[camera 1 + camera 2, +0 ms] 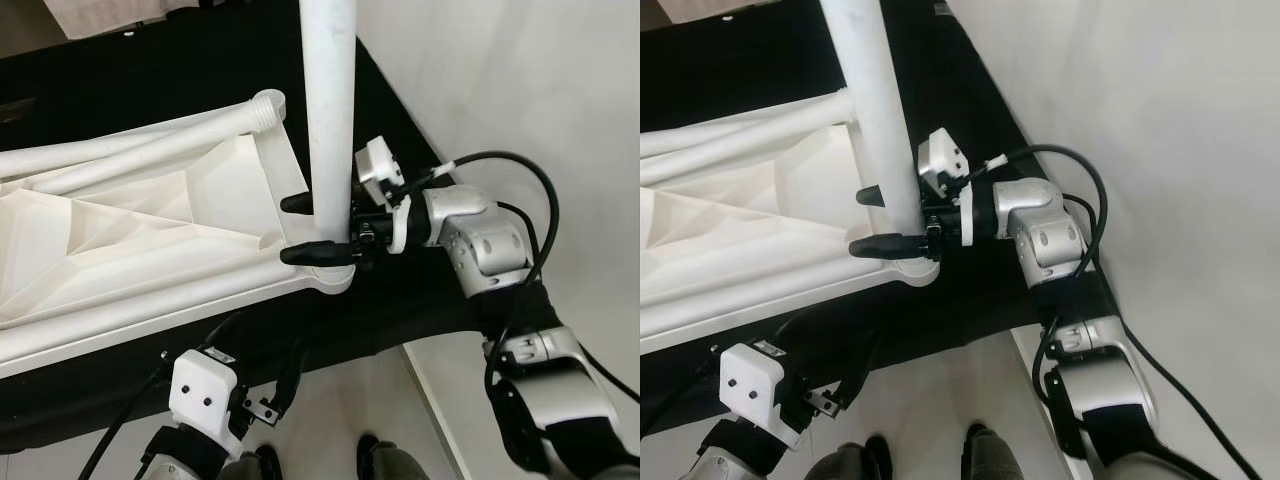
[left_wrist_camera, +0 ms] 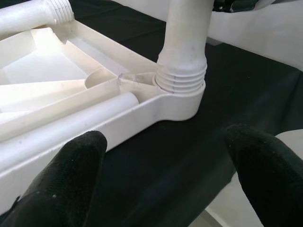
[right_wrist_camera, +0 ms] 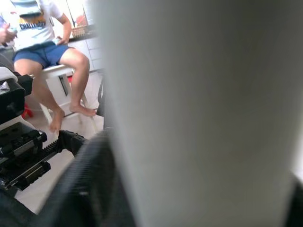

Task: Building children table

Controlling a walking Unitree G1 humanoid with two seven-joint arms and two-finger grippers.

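Black cloth covers the low surface (image 1: 420, 300) before the robot, and on it lies the white plastic tabletop (image 1: 150, 240) upside down, with its ribbed underside facing up. At the corner nearest to the robot a white leg (image 1: 328, 110) stands upright in its socket (image 2: 177, 97); its long axis goes straight up from the tabletop toward the camera, with the threaded end down in the socket. The right gripper (image 1: 310, 228) comes from the side and its two black fingers are closed around this leg, low, just above the socket. A second leg (image 1: 140, 140) lies flat across the far side of the tabletop, its long axis almost level and its threaded end pointing to the far right corner. The left gripper (image 2: 165, 170) hangs lower, beside the near edge of the surface, with its fingers spread wide and holding nothing, aimed at the socket. In the right wrist view a person (image 3: 42, 47) sits on a stool in the background. I judge that the thread is not fully in, because some rings are visible above the socket. If the right gripper pushes sideways while turning, the leg may tilt and the thread may cross or jump out. Nothing holds the tabletop down, so it may also slide on the cloth or turn together with the leg.
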